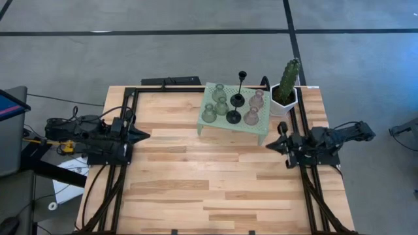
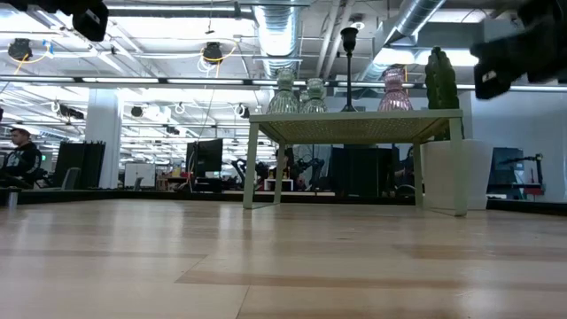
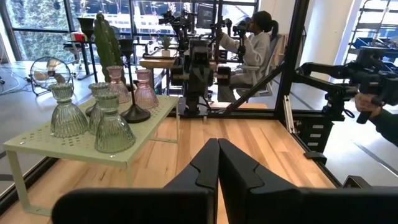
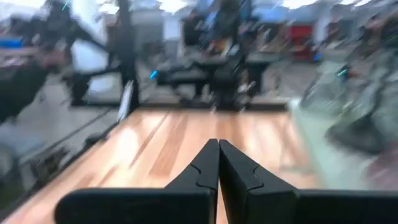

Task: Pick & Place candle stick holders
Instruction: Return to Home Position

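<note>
Several candle stick holders stand by their bases on the mint-green mesh stand (image 1: 261, 128) at the table's far middle. Three dull green ones (image 1: 209, 114) are on its left part, two pink ones (image 1: 251, 117) on its right. Two tall black ones (image 1: 242, 77) on round bases stand between them. They also show in the left wrist view (image 3: 112, 124) and the low view (image 2: 393, 90). My left gripper (image 1: 146, 135) is shut and empty at the table's left. My right gripper (image 1: 268, 146) is shut and empty, near the stand's near right corner.
A green cactus in a white pot (image 1: 286, 88) stands right of the stand at the far right corner. Black rails (image 1: 124, 124) run along the table's left, right and far sides. Bare wood (image 1: 209, 176) lies between the arms and toward the near edge. A person (image 3: 256, 43) sits beyond the table.
</note>
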You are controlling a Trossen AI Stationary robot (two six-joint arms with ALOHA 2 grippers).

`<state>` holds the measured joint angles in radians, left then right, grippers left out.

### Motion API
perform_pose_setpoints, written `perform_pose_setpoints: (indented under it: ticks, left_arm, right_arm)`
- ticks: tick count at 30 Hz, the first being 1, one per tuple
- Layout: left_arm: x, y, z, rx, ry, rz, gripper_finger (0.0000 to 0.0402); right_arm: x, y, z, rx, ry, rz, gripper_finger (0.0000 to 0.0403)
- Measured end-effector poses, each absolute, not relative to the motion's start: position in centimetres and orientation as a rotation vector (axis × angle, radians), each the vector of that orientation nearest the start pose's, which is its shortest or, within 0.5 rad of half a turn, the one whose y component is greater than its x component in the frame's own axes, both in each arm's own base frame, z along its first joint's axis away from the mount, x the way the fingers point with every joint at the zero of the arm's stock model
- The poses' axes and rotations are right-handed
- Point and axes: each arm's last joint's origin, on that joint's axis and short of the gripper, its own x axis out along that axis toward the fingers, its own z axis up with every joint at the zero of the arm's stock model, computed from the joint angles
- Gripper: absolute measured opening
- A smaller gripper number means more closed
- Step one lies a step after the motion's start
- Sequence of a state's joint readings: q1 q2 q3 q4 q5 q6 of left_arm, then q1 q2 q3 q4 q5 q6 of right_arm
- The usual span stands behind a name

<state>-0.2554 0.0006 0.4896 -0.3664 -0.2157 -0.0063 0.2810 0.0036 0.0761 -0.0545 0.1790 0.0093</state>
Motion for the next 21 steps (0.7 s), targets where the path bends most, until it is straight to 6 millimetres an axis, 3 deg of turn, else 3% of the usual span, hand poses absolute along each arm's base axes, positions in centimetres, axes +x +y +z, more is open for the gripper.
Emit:
perform_pose_setpoints:
  ticks: [5, 11, 21]
  left_arm:
    - [4.0, -0.4, 28.4, -0.037, -0.119, -0.042, 0.0006]
    - [4.0, -0.4, 28.3, -0.019, -0.111, -0.041, 0.0006]
    - [5.3, -0.8, 25.8, -0.014, -0.029, -0.07, 0.0006]
  right_arm:
    - [9.3, 2.3, 17.2, 0.014, 0.01, 0.17, 0.0]
    - [9.3, 2.4, 17.1, -0.005, 0.012, 0.204, 0.0]
    - [9.3, 2.5, 17.0, -0.003, 0.014, 0.209, 0.0]
